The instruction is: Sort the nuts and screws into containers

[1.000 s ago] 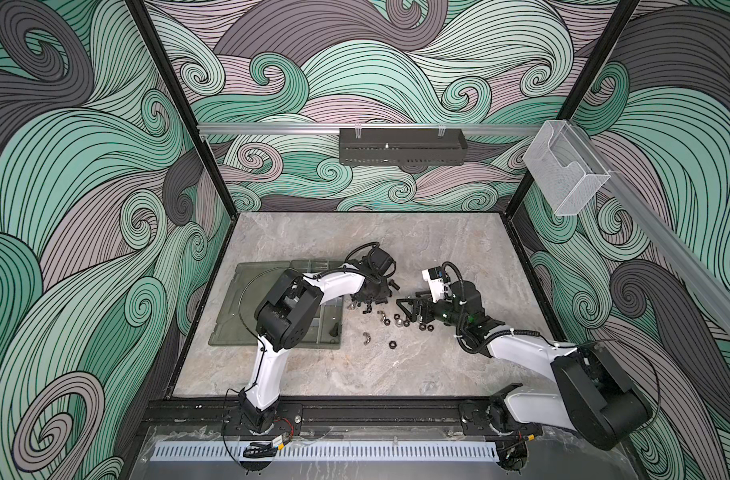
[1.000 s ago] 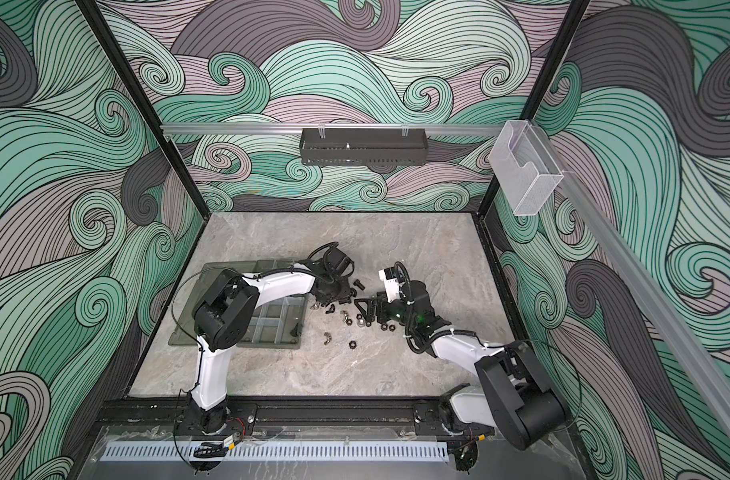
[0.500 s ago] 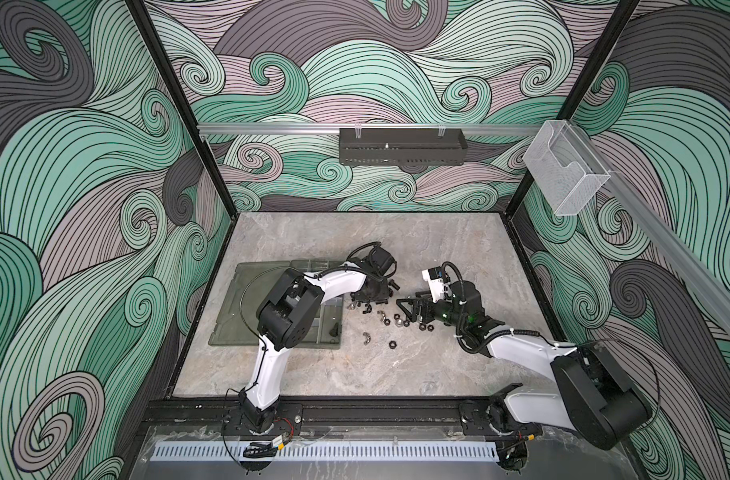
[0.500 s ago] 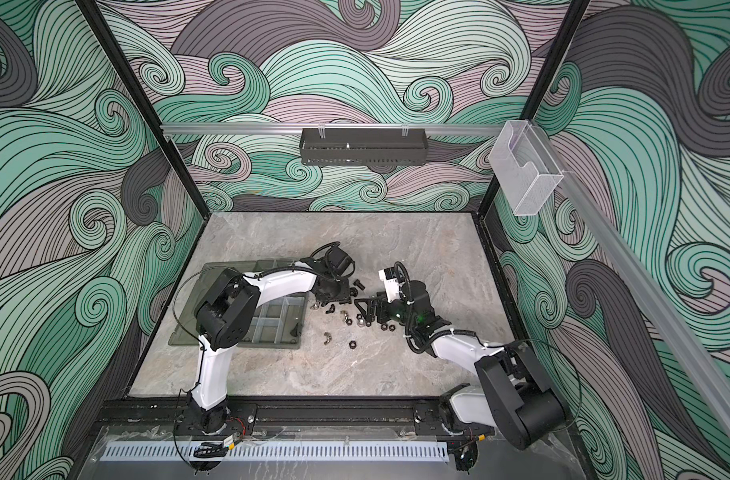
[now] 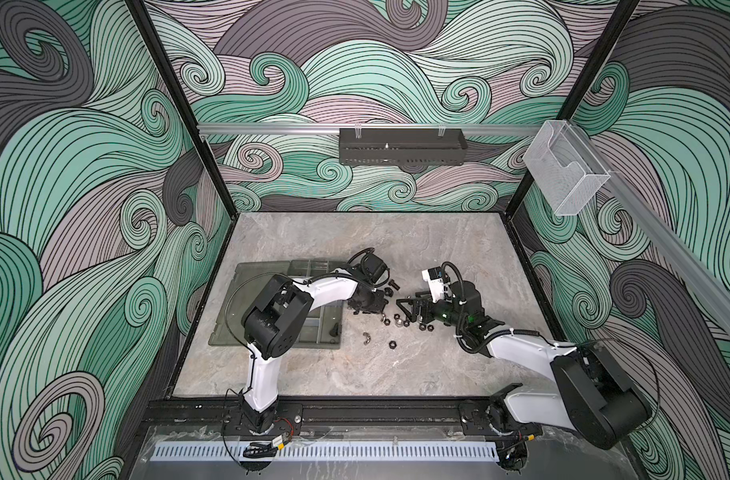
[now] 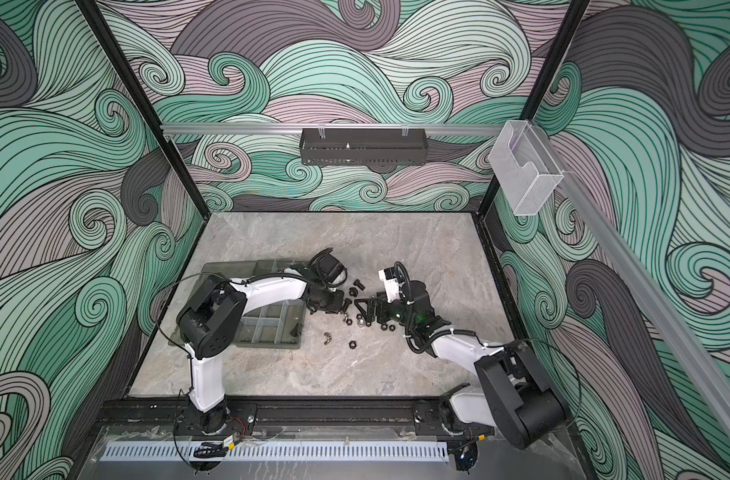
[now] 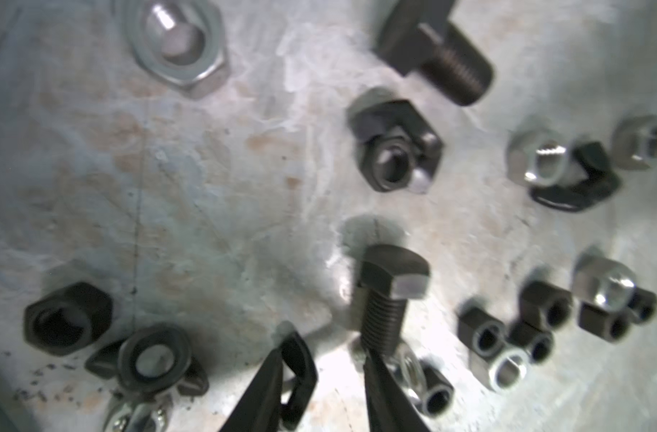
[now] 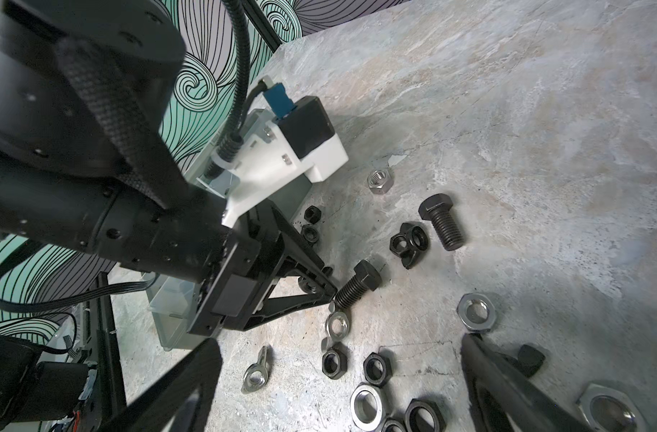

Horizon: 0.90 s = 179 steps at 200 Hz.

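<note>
Left gripper (image 7: 321, 361), low over the table (image 7: 169, 205), jaws part-way apart with a small black piece, likely a wing nut, between them. One finger (image 7: 381, 400) touches the threaded end of a screw (image 7: 384, 299); nothing is clamped. That screw lies on its side, shank toward the gripper, so a closing pinch would probably meet the narrow thread rather than the broad hex head. Nuts (image 7: 525, 329), black and silver, lie loose around it, several touching one another; a second screw (image 7: 442, 63) lies farther off. Right gripper (image 8: 340, 344) hangs over the opposite side of the heap, jaws wide apart and empty, nuts on the table between them: likely stationed to work its own share clear of its partner. Box (image 5: 313, 332) sits lid-back just beside the heap, under the left arm, a short carry; in a top view one small dark piece (image 5: 334, 330) lies in a near compartment, its kind too small to tell.
</note>
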Motion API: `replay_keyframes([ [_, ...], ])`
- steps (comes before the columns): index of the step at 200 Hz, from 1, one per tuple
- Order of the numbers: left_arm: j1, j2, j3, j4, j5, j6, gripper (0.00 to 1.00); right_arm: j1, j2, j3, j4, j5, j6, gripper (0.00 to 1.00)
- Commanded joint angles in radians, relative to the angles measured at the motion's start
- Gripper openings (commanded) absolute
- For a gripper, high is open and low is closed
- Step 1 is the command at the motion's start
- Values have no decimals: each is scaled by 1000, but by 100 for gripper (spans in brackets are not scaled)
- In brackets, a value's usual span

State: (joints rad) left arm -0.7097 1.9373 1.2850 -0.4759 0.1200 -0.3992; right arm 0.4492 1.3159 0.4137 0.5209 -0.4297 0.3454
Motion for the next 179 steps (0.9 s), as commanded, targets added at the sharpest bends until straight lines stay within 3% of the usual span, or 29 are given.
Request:
replay_keyframes([
  [1, -12, -33, 17, 53, 42, 44, 41, -3, 13, 19, 24, -21, 3, 99],
  [179, -51, 125, 149, -51, -80, 8, 36, -3, 4, 17, 27, -22, 4, 99],
])
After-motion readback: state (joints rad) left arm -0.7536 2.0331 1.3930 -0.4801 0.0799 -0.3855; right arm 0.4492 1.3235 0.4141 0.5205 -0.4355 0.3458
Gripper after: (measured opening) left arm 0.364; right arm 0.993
